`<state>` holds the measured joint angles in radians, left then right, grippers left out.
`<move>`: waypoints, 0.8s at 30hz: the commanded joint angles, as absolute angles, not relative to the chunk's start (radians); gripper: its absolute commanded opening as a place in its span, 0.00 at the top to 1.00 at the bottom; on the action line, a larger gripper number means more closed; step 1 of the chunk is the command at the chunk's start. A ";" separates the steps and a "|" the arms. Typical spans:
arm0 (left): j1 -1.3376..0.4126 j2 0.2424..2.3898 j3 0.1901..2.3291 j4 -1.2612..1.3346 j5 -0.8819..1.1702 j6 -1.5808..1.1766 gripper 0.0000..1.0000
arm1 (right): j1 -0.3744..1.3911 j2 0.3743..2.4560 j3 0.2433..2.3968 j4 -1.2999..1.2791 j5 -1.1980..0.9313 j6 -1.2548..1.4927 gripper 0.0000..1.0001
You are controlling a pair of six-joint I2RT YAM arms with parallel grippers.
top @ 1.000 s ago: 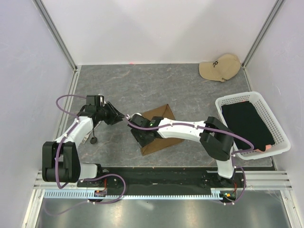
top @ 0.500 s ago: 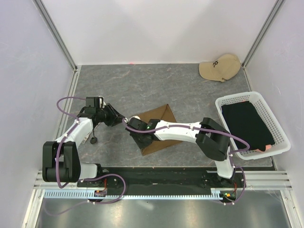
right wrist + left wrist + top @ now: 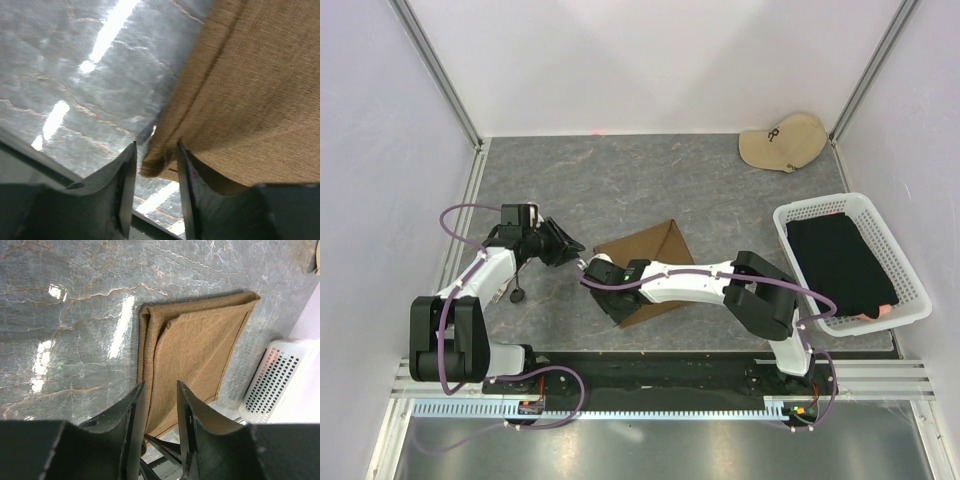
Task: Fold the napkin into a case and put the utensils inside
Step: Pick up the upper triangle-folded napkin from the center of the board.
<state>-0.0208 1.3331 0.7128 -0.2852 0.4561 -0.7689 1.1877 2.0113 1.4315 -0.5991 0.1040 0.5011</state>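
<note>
Top external: napkin (image 3: 655,262) folded flat mid-table, case unfinished. Right gripper (image 3: 605,290) at its near-left corner, likely to work that fold. Left gripper (image 3: 563,246) just beside, clear of the cloth, probably waiting. Small dark object (image 3: 517,294) by the left arm, unidentifiable.

Left wrist: jaws parted, empty, aimed over the napkin.

Right wrist: cloth corner between jaws; clamped or loose, cannot tell.

Grey marbled table (image 3: 620,170), folded napkin (image 3: 655,245) mid, cap (image 3: 782,140) far R, basket (image 3: 870,318) R edge
</note>
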 commanded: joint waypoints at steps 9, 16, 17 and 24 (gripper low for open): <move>-0.014 1.416 0.727 -0.290 0.497 -0.749 0.55 | 1.250 2.118 1.365 -0.652 0.307 0.509 0.58; -0.014 1.440 0.729 -0.307 0.489 -0.749 0.53 | 1.255 2.151 1.397 -0.703 0.448 0.534 0.86; -0.014 1.443 0.730 -0.307 0.492 -0.750 0.53 | 1.255 2.145 1.402 -0.707 0.456 0.541 0.92; -0.037 1.463 0.730 -0.287 0.537 -0.755 0.52 | 1.241 1.996 1.399 -0.672 0.419 0.560 1.00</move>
<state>-0.0238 1.4513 0.7128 -0.3050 0.4927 -0.7685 1.2724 2.0449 1.4494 -0.6083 0.3912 0.5404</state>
